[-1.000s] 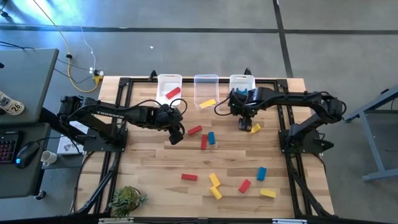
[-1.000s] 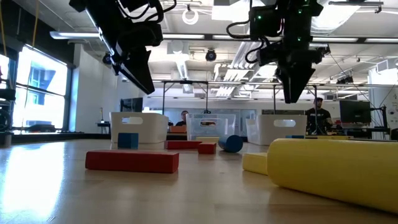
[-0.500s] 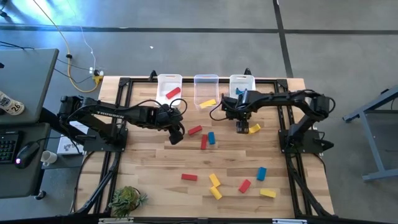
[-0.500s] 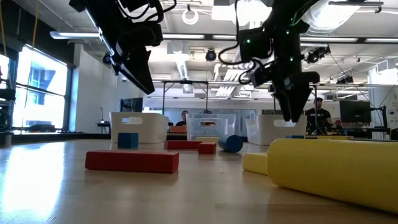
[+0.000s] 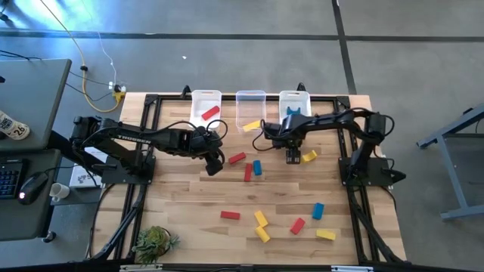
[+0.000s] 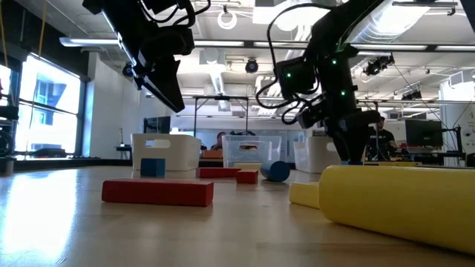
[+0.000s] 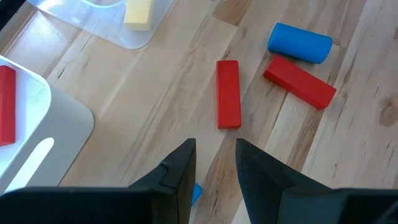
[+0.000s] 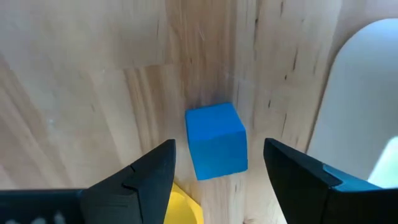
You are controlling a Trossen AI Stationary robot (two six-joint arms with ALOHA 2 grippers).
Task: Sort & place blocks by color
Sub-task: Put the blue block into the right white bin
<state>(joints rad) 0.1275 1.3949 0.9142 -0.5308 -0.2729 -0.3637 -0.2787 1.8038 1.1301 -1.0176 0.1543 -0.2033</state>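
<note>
— Inspector: Arm finish?
— Operator: I see both arms matte black; the left arm carries white lettering, black cables loop off each wrist.
— Inspector: Fingers?
— Operator: Dark, flat, angular fingers; green lights on the right arm.

Matt wooden table, translucent plastic bins

A pale wood-grain bench in light planks is seen, framed by black rails, with two black arms above it. Red blocks, yellow blocks and blue blocks are scattered on it; a red bar and a blue cylinder are shown close up, and a bright blue cube. Three bins are seen in clear and white plastic, and a green plant at a corner.
</note>
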